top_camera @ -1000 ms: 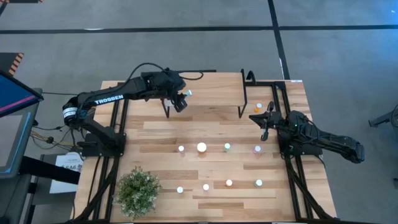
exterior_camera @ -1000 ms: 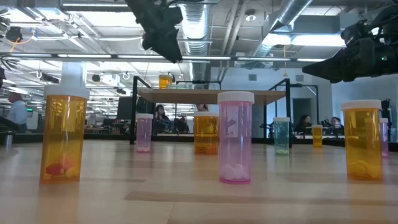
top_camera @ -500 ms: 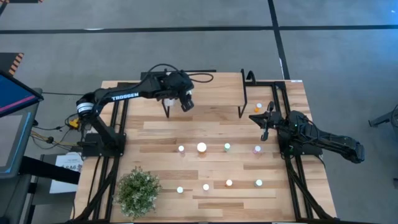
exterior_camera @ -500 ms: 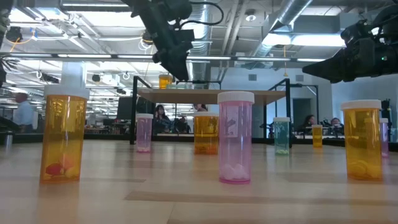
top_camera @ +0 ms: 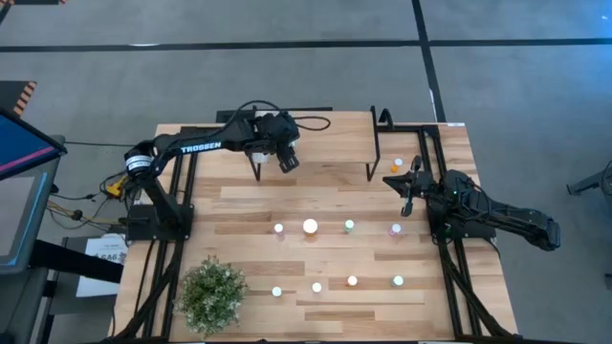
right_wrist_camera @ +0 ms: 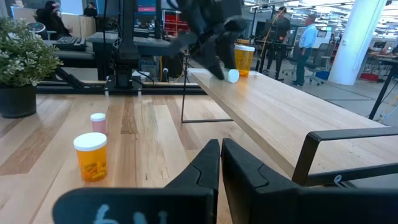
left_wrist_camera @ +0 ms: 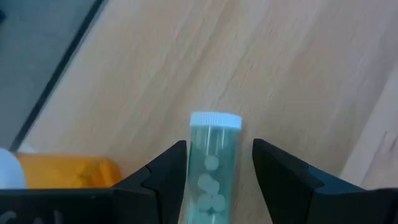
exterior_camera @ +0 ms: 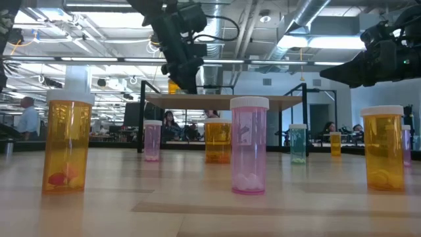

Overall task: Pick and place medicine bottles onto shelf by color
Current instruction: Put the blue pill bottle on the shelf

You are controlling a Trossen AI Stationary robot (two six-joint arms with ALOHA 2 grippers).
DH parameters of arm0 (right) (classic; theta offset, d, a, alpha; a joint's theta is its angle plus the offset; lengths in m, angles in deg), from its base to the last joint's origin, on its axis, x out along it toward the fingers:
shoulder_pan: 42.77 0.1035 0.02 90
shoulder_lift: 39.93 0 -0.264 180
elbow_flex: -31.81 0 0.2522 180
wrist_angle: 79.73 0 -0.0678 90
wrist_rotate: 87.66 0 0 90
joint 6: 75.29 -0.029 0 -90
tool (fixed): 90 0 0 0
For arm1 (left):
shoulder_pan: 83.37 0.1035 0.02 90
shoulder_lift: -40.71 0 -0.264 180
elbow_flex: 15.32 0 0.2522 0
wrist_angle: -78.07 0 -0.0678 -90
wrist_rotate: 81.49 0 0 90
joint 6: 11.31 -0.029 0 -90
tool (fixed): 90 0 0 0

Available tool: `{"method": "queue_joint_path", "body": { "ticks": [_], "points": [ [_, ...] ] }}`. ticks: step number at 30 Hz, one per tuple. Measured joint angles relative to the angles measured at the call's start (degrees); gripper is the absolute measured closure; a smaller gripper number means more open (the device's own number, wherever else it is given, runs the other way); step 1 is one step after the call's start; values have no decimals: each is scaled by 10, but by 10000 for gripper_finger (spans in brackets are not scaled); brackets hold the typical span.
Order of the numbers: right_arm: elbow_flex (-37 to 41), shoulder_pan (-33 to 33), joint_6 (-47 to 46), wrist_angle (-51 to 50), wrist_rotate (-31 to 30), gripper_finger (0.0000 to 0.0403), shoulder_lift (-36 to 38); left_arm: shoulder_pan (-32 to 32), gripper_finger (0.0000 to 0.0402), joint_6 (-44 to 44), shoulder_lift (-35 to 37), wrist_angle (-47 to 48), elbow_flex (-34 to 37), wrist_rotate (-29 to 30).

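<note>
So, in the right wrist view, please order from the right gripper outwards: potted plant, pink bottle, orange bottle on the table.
From the right gripper:
1. orange bottle, on the table, closest ahead.
2. pink bottle, just behind it.
3. potted plant, farthest, off to the side.

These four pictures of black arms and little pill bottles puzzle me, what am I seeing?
Two robot arms work at a wooden table. One picture looks straight down, one looks level across the tabletop, and two come from cameras on the arms' wrists. Small medicine bottles stand on the table beside a potted plant. The left end effector has its open fingers around a teal bottle lying on the raised shelf, where an orange bottle already stands. The right end effector, fingers shut and empty, waits near the shelf's other end.
</note>
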Motion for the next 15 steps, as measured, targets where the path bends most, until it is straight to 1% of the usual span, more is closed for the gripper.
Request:
{"method": "queue_joint_path", "body": {
  "ticks": [10, 15],
  "points": [
    [0, 0, 0, 0, 0, 360, 0, 2, 232, -1, -3, -3, -1, 5],
    [0, 0, 0, 0, 0, 360, 0, 2, 262, 0, -3, -2, -1, 2]
  ]
}}
